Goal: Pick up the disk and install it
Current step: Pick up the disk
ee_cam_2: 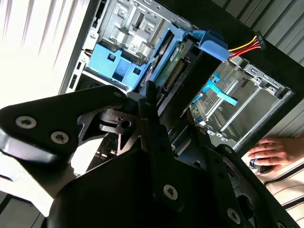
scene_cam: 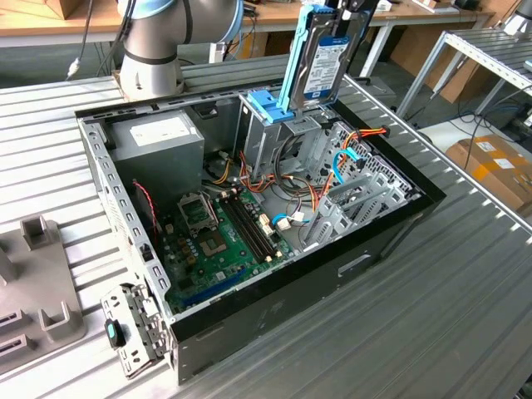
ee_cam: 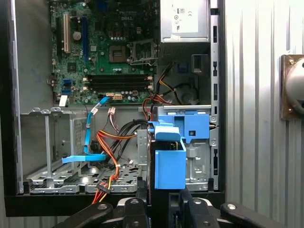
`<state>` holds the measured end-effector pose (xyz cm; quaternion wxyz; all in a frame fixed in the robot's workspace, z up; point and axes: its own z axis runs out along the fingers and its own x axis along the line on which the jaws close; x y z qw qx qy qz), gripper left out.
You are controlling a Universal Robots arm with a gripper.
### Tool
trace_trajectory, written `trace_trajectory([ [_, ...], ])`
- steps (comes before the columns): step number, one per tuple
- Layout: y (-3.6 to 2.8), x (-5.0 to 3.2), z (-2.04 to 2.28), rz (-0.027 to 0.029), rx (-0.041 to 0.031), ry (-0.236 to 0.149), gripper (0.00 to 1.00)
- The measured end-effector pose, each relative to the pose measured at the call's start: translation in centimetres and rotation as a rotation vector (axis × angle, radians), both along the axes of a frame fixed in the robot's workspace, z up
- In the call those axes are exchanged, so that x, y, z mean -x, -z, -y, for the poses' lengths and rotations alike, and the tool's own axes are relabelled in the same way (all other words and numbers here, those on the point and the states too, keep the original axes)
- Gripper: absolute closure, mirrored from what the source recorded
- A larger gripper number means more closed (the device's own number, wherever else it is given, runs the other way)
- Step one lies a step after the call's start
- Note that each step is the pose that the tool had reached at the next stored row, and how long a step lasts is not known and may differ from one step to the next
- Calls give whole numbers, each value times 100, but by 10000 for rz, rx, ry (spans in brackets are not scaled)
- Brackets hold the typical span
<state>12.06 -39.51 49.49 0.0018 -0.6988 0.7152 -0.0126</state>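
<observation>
The disk (scene_cam: 322, 51) stands on edge, its silver face and white-and-blue label toward the exterior view's right, framed by light-blue rails. My gripper (scene_cam: 352, 10) is shut on its upper end. Its lower end meets the top of the metal drive cage (scene_cam: 270, 137), beside the cage's blue handle (scene_cam: 261, 103). In the first wrist view the disk (ee_cam: 169, 164) shows edge-on between my gripper's (ee_cam: 166, 208) black fingers (ee_cam: 137, 205), right over the cage (ee_cam: 197, 156). The second wrist view has the disk's connector edge (ee_cam_2: 175, 76) beyond the gripper (ee_cam_2: 154, 107).
The open black computer case (scene_cam: 332, 268) lies on a ribbed metal table, holding a grey power supply (scene_cam: 158, 137), green motherboard (scene_cam: 218, 241) and orange and blue cables (scene_cam: 349, 154). The arm's base (scene_cam: 154, 46) stands behind it. Grey fixtures (scene_cam: 33, 278) sit left. A person's hand (ee_cam_2: 275, 149) rests nearby.
</observation>
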Motion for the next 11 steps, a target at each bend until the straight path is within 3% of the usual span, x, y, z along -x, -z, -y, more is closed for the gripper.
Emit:
trace_trajectory([
  [3, -14, 0, 11, 0, -1, 0, 65],
  [5, -17, 0, 53, 0, 0, 0, 65],
  [11, -19, 0, 267, 0, -1, 0, 65],
])
